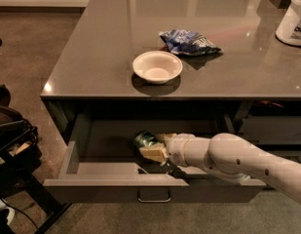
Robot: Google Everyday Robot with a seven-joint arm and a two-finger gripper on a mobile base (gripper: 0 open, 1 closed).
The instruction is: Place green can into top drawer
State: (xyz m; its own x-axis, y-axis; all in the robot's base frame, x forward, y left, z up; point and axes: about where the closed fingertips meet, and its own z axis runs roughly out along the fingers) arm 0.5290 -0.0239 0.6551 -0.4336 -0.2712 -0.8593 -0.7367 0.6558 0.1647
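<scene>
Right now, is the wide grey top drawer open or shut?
Open: wide dark-grey drawer pulled out, floor visible; the claw is opening by the small green can inside it.

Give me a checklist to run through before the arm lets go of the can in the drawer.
1. Top drawer pulled open: ok.
2. End effector inside the drawer, near its middle: ok.
3. Green can gripped between its fingers: no, they are opening.
4. Can resting on the drawer floor: cannot tell.
5. White bowl and snack bag up on the tabletop, away from the arm: ok.
</scene>
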